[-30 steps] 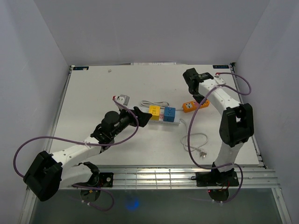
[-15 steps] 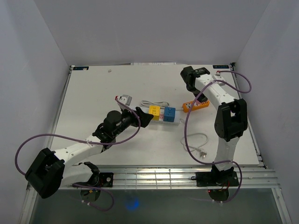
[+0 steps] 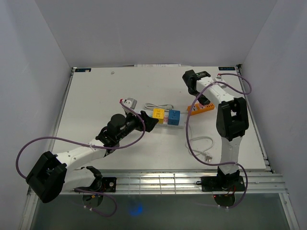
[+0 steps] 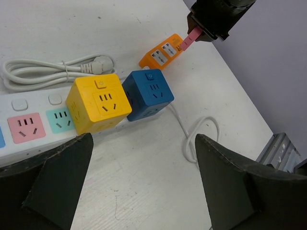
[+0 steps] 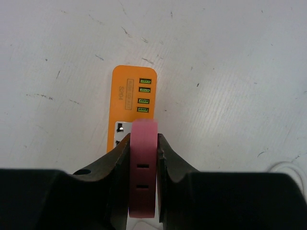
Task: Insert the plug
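A loose white cable (image 3: 201, 143) curls on the worktop (image 3: 96, 96) near its near right corner, its free end (image 3: 208, 157) closest to the edge. Left of it, around mid-worktop, the left gripper (image 3: 149, 122) stands wide open and holds nothing. Its fingers (image 4: 57, 182) point at the left end of a white strip (image 4: 12, 103).

On that strip sit a yellow cube (image 4: 98, 103) and, a little to its right, a blue cube (image 4: 147, 93). Each shows a socket face and a top button. To the yellow cube's left, pink and mint sockets lie flat in the strip. Just beyond the strip lies a coiled white cord (image 4: 43, 72).

Farther right, toward the worktop's right edge, lies an orange strip (image 5: 132, 103) with a row of four green ports. Over its socket end the right gripper (image 5: 143, 143) is clamped narrowly on the pink plug (image 5: 143, 167), fingers (image 5: 117, 163) on both flat sides. Whether the plug touches the orange strip cannot be told.
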Tool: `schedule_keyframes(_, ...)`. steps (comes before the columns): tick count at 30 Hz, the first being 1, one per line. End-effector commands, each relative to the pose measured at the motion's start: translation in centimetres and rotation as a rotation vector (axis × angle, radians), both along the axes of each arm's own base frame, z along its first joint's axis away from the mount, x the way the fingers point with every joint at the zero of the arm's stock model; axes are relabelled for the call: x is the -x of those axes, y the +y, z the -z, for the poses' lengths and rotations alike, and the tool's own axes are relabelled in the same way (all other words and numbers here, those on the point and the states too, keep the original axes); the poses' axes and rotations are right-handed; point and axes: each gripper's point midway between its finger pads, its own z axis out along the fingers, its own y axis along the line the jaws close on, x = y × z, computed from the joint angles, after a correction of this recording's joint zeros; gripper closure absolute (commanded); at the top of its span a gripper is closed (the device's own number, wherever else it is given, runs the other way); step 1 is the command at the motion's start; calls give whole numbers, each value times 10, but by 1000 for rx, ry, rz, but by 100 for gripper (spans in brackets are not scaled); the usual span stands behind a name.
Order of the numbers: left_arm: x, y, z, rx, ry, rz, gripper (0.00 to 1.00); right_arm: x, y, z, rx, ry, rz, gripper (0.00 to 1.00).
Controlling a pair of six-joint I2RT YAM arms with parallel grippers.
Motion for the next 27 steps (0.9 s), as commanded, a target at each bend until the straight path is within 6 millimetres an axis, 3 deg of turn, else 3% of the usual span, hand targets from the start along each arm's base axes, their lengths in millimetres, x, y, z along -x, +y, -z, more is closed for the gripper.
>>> schedule_keyframes(1, -2, -6, -24, 30, -59, 14, 2, -20, 2, -6, 29, -62, 7, 92)
schedule_keyframes(16, 0, -10, -23, 27, -56, 30, 2, -32, 3, 12, 53, -58, 33, 92)
schedule_keyframes(27, 1, -11, -23, 27, -60, 35, 2, -40, 1, 5, 70, -96, 38, 92)
